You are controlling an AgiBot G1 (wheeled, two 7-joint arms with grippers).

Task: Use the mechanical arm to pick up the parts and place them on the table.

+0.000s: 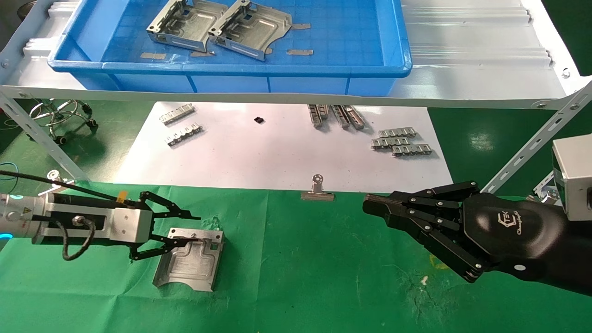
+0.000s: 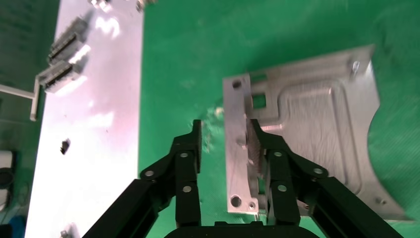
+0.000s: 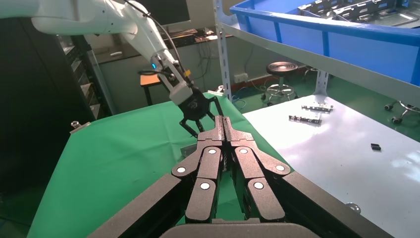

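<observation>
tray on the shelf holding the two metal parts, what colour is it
Bright blue; the tray shows best in the head view, on the white shelf.

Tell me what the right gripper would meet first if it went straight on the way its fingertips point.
Probably nothing nearby: the right gripper, shut, points across bare green table. Farther along sit the left gripper and its part, though depth is unclear.

My head camera looks forward and down over the green bench (image 1: 323, 277). My left wrist camera sits close above the bench, facing down past my left end effector (image 2: 225, 148). My right wrist camera looks level across it; all share the white sheet (image 1: 277, 152).
</observation>
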